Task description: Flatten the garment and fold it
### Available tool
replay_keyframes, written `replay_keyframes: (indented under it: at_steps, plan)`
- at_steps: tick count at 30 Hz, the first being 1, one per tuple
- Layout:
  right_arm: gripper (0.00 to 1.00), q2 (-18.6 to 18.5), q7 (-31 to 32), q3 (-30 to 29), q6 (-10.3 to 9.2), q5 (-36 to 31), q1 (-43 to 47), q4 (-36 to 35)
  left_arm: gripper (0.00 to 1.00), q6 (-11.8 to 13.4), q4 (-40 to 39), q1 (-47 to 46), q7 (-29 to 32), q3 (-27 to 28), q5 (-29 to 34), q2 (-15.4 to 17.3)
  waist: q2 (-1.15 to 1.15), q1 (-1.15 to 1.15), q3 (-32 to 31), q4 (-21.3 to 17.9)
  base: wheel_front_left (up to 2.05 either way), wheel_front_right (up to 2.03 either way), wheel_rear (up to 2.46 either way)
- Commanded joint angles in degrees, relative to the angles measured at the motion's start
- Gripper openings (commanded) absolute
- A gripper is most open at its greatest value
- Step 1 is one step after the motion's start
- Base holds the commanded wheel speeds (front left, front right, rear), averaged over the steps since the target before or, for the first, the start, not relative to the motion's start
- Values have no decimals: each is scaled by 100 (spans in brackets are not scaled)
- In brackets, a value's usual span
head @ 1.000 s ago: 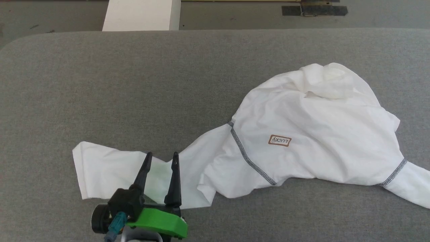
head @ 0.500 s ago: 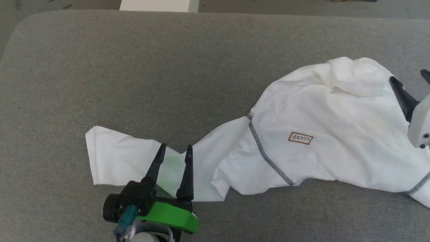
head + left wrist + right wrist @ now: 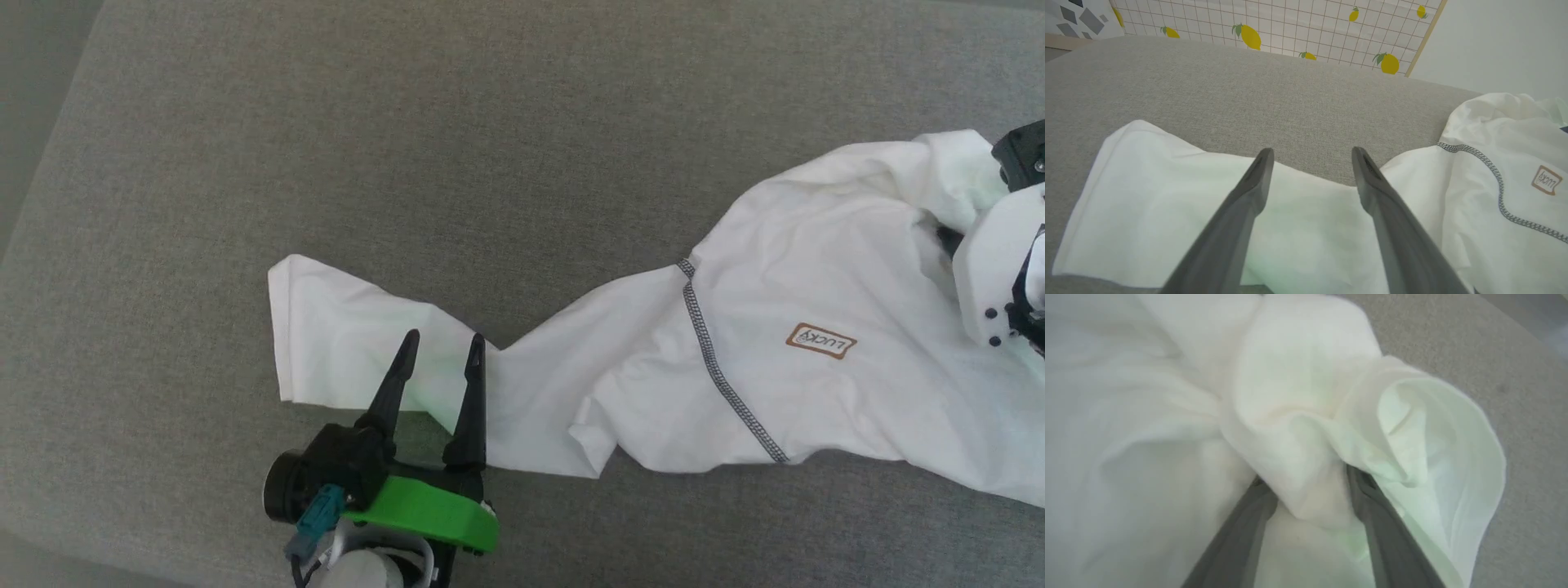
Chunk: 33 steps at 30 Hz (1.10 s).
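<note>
White shirt (image 3: 816, 269) lies crumpled, unfolded; your left gripper (image 3: 441, 347) hangs open over a sleeve (image 3: 343, 343), right gripper (image 3: 1306, 477) open astride a bunched fold (image 3: 1306, 416).

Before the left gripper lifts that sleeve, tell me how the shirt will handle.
Likely floppy: the garment lies rumpled, bunching between the spread fingers of the right gripper, so it should sag. Probably light; the cloth looks thin. Lifted by the sleeve beneath the open left gripper, the rest would probably drag behind.

A white long-sleeved garment (image 3: 816, 269) sprawls across a grey desk (image 3: 408, 122), the left hand (image 3: 444, 337), fingers (image 3: 392, 384) spread, over one outstretched sleeve (image 3: 343, 343).
</note>
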Motion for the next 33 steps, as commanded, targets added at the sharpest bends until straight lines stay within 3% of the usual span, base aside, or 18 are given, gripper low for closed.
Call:
replay_keyframes:
  at_steps: [1, 8, 16, 23, 24, 26, 27, 33]
  plan:
    - [0, -29, -127, 43, -9, -30, -170, 56, 100, 43, -16, -111, -21, -18, -31, -28, 0, 0, 58, 56, 0, 0, 0]
    - [0, -239, -635, 332, -9, -64, -1104, -54, 100, 92, -45, -160, -21, -119, -74, -28, 0, 0, 104, 118, 0, 0, 0]
    - [0, -595, -1167, 832, -9, -535, -2915, 132, 100, 144, -109, -372, -21, -420, -280, -29, 0, 0, 487, 620, 0, 0, 0]
    - [0, -381, -1615, 1035, -9, -1020, -3574, 993, 100, 203, -103, -479, -21, -693, -453, -29, 0, 0, 758, 1055, 0, 0, 0]
    - [8, -336, -1664, 1034, -9, -1074, -3571, 1092, 100, 212, -105, -496, -21, -722, -470, -29, 0, 0, 774, 1084, 0, 0, 0]
    - [82, -244, -1769, 1035, -9, -1208, -3528, 1295, 100, 241, -105, -532, -21, -774, -498, -29, 0, 0, 799, 1115, 0, 0, 0]
    - [100, -188, -1816, 1024, -9, -1237, -3475, 1411, 100, 258, -104, -554, -21, -797, -508, -29, 0, 0, 811, 1116, 0, 0, 0]
    - [100, 31, -2139, 993, -9, -1126, -3351, 1707, 100, 306, -91, -671, -21, -801, -465, -29, 0, 0, 714, 925, 0, 0, 0]
